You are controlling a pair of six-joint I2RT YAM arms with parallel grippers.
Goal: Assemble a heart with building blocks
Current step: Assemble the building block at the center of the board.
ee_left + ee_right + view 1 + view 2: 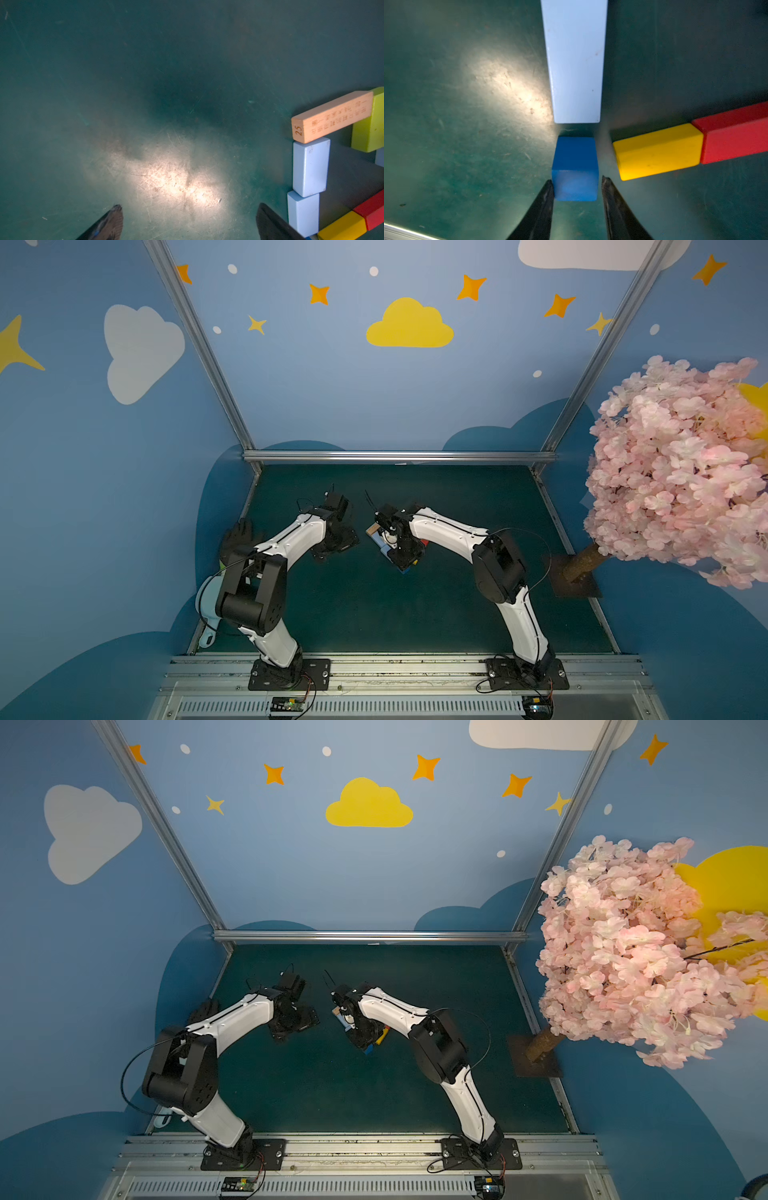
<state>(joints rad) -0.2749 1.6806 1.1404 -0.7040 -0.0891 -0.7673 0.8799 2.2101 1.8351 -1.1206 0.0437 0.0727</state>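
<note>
The heart outline of building blocks [376, 536] lies mid-table, mostly hidden under my right arm in both top views. In the right wrist view, the dark blue cube [575, 158] sits just below the end of a light blue block [575, 62], with a yellow block [658, 149] and a red block [735, 137] running off beside it. My right gripper [577, 179] straddles the cube, one finger touching it and the other a sliver off. The left wrist view shows a tan block [332, 116], a lime green block [369, 124] and two light blue blocks [310, 166]. My left gripper [189, 205] hangs wide open over bare mat beside them.
A pink blossom tree [681, 472] on a dark base plate [575, 574] stands at the right edge of the table. A black glove-like thing [239, 535] and a pale blue object [205, 614] lie by the left edge. A metal rail [399, 659] runs along the front.
</note>
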